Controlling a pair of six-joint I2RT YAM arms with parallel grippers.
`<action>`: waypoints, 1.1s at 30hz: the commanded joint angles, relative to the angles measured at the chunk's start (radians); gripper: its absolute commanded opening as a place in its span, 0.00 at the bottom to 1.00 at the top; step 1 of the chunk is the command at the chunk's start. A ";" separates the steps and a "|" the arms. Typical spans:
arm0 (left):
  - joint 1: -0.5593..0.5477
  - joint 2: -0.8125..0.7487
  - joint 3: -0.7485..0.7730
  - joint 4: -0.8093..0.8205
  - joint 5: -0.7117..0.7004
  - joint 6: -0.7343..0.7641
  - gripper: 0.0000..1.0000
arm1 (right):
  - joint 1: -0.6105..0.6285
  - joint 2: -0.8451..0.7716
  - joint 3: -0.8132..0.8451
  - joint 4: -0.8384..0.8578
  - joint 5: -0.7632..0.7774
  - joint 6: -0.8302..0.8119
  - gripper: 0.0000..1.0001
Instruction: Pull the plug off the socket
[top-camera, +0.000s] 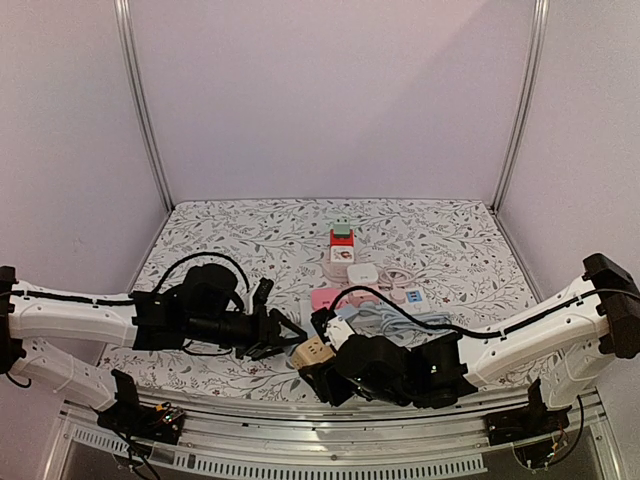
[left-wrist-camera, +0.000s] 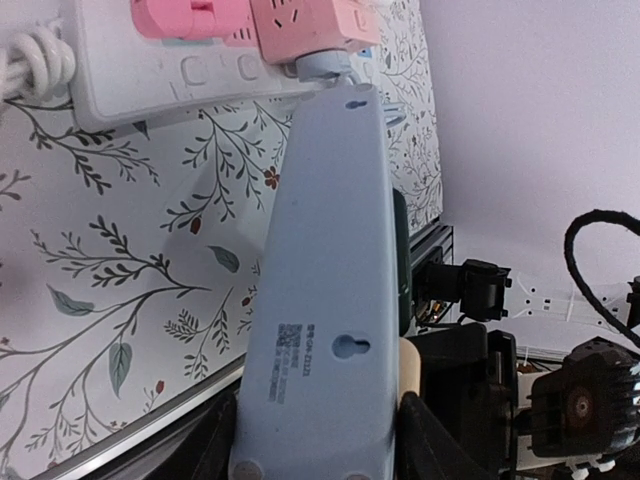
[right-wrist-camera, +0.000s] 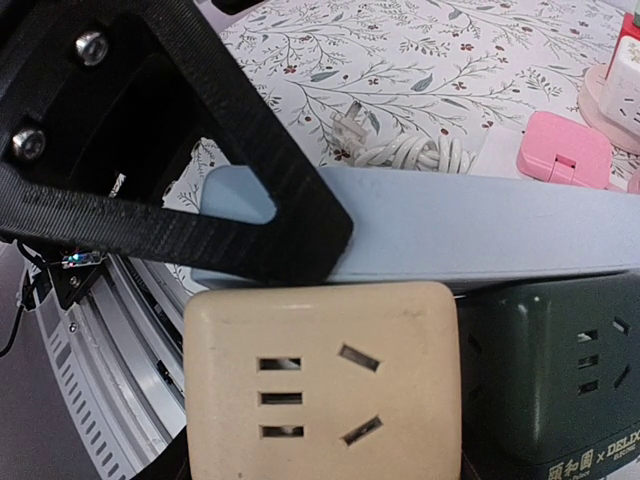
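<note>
Left gripper (top-camera: 291, 338) clamps the blue power strip (left-wrist-camera: 320, 270) at its end. The beige plug (right-wrist-camera: 320, 385) sits in that strip beside a dark green plug (right-wrist-camera: 550, 380). Right gripper (top-camera: 322, 368) is at the beige plug, its grip impossible to tell.

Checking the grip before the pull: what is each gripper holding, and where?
Left gripper flanks the end of the strip; grip cannot be told. Right gripper seems to hold the beige plug by its sides.

dark green adapter (right-wrist-camera: 560, 370) marked "x DELIX", cut off
</note>
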 joint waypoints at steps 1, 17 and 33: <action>-0.010 0.004 0.023 0.030 0.008 0.011 0.45 | 0.009 -0.044 0.008 0.100 0.009 -0.024 0.00; -0.010 -0.008 0.020 0.008 0.040 0.027 0.20 | 0.006 -0.021 0.036 0.077 -0.027 -0.076 0.00; -0.009 -0.033 0.017 -0.014 0.055 0.039 0.10 | -0.038 -0.084 -0.021 0.080 -0.143 -0.084 0.00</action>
